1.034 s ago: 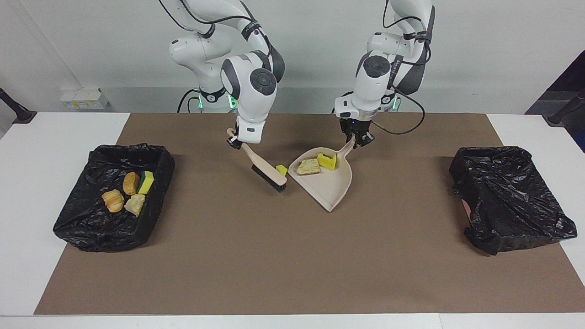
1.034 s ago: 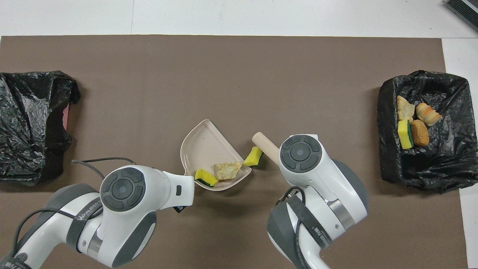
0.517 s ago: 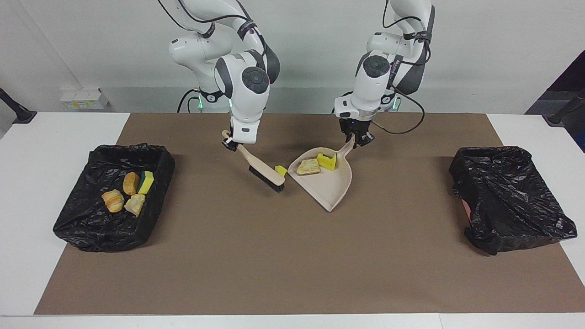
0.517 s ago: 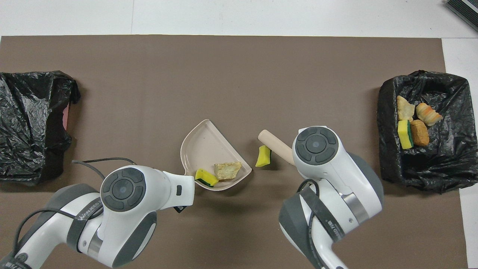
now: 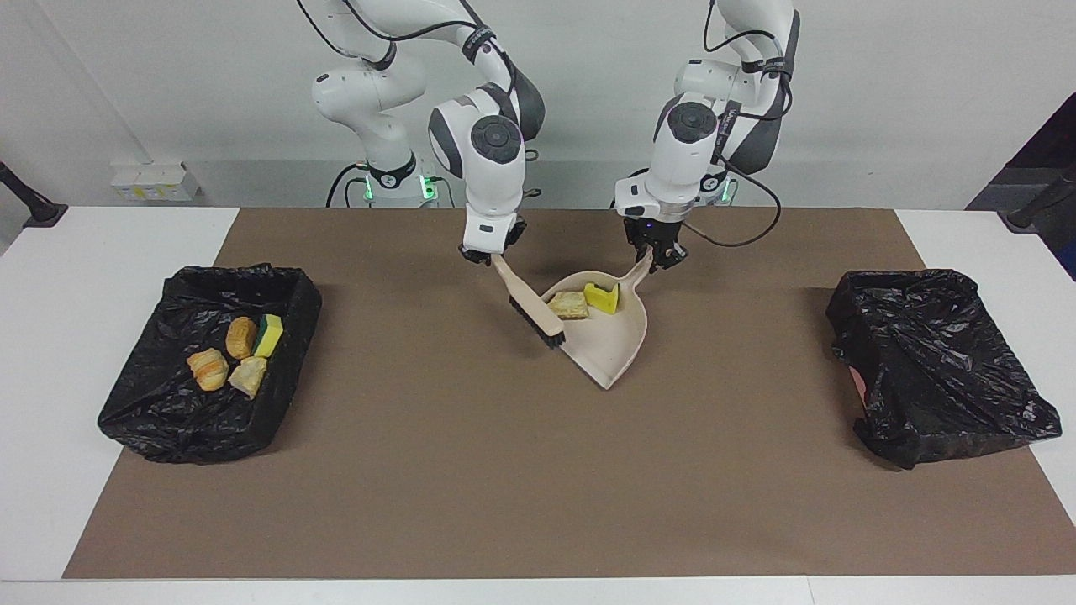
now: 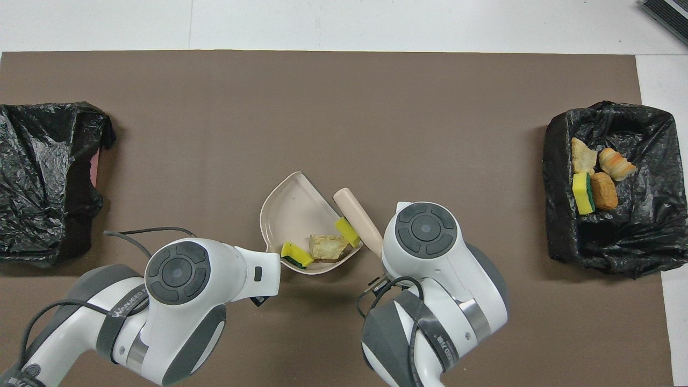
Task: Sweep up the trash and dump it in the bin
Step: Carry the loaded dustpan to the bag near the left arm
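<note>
A beige dustpan lies on the brown mat in front of the robots, and my left gripper is shut on its handle. A tan bread lump and a yellow sponge chunk sit in the pan's back. My right gripper is shut on the handle of the beige brush, whose bristles rest at the pan's mouth. A second yellow sponge piece lies at the pan's edge against the brush; the facing view hides it. The black-lined bin at the right arm's end holds several trash pieces.
Another black-bagged bin stands at the left arm's end of the table. The brown mat covers most of the table, with white table edge around it.
My right arm swung the brush toward the dustpan and pushed the loose yellow sponge piece off the mat into the pan's mouth. The left arm and the pan stayed still.
</note>
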You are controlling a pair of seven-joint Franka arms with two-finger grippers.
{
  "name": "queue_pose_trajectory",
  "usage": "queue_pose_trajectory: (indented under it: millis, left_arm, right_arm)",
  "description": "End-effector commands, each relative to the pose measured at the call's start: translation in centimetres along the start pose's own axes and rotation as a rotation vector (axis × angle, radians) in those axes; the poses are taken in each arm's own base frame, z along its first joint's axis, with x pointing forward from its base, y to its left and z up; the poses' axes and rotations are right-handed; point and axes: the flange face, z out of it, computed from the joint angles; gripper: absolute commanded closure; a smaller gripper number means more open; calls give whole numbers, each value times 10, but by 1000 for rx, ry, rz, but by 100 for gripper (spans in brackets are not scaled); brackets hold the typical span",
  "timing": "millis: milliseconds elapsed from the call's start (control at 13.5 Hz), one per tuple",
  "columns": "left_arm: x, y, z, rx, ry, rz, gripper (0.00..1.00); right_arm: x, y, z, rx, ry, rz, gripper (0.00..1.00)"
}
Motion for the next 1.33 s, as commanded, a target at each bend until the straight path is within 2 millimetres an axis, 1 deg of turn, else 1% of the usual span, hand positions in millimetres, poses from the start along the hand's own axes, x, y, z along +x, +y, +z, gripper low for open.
queue_pose_trajectory:
  millis: [0,148,222,295,369,443,665,739,812,886,960,1034,1108,1182,1256]
  left_arm:
    - [4,3,-1,-4,20,-18,100]
    - [4,3,-1,-3,18,-17,100]
    - [4,3,-1,-4,19,-18,100]
    - [4,3,-1,-4,20,-18,100]
    - [4,3,-1,-4,20,-18,100]
    - [4,2,-1,-3,23,-20,100]
    - [7,-4,-4,5,47,-40,100]
    - [8,-7,-10,9,61,-71,100]
    - [6,-14,-18,12,75,-106,100]
    - [4,-22,-21,11,73,-131,100]
    - [4,-22,-22,9,74,-143,100]
    - [3,-25,-22,8,74,-169,100]
    - [-1,-34,-24,11,79,-194,100]
    - [-7,-43,-35,19,101,-216,100]
    - [-10,-48,-41,22,112,-229,100]
  right_arm:
    - [20,-24,-12,146,62,200,100]
    - [30,-29,-18,211,79,320,100]
    - [33,-31,-22,214,78,333,100]
    - [34,-30,-24,215,75,335,100]
    - [33,-24,-27,211,66,341,100]
    - [28,-19,-29,205,32,345,100]
    - [11,-10,-22,131,-54,336,100]
    - [5,-4,-20,105,-63,338,100]
    - [2,3,-14,88,-67,341,100]
    - [2,11,-10,58,-63,329,100]
    - [6,20,-2,16,-57,320,100]
    - [11,25,9,-16,-60,307,100]
    - [12,28,11,-27,-63,282,100]
    - [12,31,11,-28,-69,273,100]
    - [11,35,14,-27,-73,281,100]
